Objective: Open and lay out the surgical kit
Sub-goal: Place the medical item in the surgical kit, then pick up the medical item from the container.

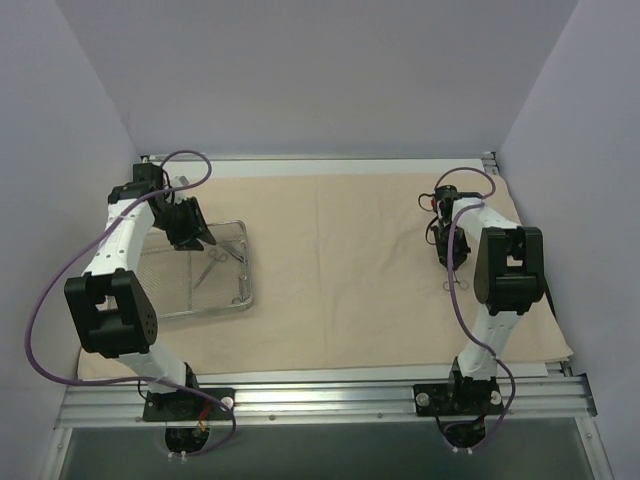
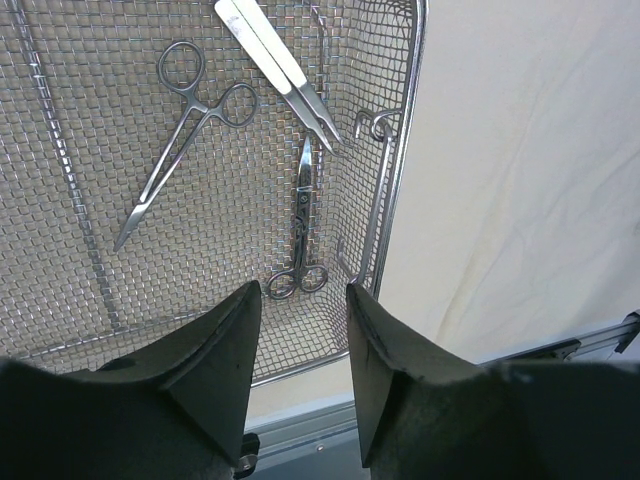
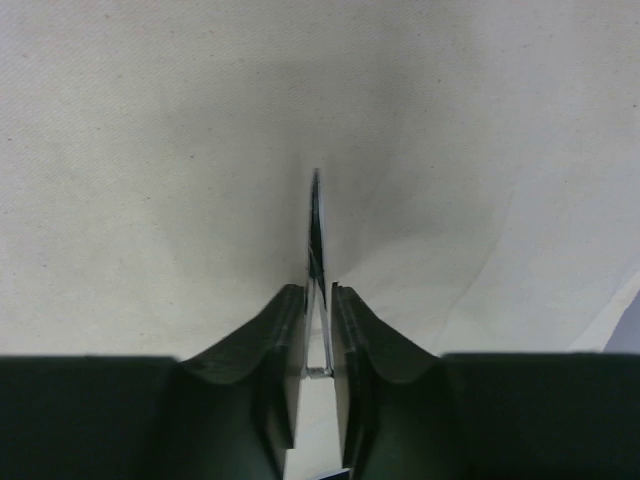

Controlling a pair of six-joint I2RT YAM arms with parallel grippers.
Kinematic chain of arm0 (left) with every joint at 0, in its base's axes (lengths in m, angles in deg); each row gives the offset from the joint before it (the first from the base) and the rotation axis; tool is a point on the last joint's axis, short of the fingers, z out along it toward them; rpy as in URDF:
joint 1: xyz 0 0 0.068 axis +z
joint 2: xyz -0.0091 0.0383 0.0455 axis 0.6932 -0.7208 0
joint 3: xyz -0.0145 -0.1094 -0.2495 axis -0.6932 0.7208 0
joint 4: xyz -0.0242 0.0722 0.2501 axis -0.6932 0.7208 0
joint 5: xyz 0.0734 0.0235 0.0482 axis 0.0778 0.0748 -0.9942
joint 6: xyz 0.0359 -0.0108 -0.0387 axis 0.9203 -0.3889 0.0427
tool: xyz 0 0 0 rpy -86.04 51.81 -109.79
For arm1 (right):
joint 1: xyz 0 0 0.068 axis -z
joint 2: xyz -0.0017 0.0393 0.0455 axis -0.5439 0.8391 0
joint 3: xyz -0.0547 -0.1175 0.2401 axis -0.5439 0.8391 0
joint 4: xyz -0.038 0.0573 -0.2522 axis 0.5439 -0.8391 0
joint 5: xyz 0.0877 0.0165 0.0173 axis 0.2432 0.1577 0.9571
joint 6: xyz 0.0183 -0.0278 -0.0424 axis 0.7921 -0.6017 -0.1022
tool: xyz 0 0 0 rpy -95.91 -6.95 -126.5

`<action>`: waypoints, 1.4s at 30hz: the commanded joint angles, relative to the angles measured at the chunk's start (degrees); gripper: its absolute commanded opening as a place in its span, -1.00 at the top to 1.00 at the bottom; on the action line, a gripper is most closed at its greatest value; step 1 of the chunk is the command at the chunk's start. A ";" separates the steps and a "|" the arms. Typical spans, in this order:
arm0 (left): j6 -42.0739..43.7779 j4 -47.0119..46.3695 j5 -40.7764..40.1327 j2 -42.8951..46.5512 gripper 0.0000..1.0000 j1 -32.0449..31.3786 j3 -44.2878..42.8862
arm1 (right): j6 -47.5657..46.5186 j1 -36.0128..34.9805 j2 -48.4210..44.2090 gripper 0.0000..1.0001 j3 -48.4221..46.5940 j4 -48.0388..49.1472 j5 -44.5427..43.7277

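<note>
Top view: the cloth (image 1: 350, 260) lies spread flat, so the wrap looks opened already; the tray (image 1: 246, 303) sits on the cloth's left part; the left gripper (image 1: 200, 240) hangs over the tray's far end, prob. placed there to fetch the next piece; the right gripper (image 1: 443, 255) is low over the cloth's right part, well apart from the tray, w/ two small ring handles showing just on its near side; the job looks approx. midway, since several pieces are not yet laid out.

Left wrist view: the left gripper's fingers (image 2: 225, 350) stand apart w/ nothing between them, i.e. open and empty; beyond them the tray's mesh holds three pieces; a clamp (image 2: 185, 135) w/ ring handles lies slantwise; white-handled tweezers (image 2: 275, 65) lie at the far side; small scissors (image 2: 302, 225) lie near the right wall, rings toward the camera, tip near the tweezers' tip; the finger gap lines up roughly w/ the small scissors, so that is likely the next pick.

Right wrist view: the right gripper (image 3: 318, 330) is opening around a thin metal tool (image 3: 316, 230), seen from above and pointing away over bare cloth; it's low and being let go; whether it touches the cloth can't be told.
</note>
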 commanded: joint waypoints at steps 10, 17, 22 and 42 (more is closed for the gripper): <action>0.35 -0.57 -1.17 -1.72 -0.10 0.46 -1.61 | 6.89 -7.73 -5.29 0.24 -8.69 -3.67 -9.73; 0.26 2.94 -10.46 -7.60 0.12 -0.59 -4.68 | 13.13 -9.60 -9.44 -0.54 -21.87 4.33 -3.63; 1.40 5.23 -18.56 -13.67 0.28 -2.17 -8.37 | 12.88 -8.27 -4.51 -0.99 -27.16 2.57 9.14; 5.01 4.70 -32.46 -24.65 -0.04 -11.05 -12.07 | 10.94 -10.12 -7.58 -0.96 -24.17 6.44 14.33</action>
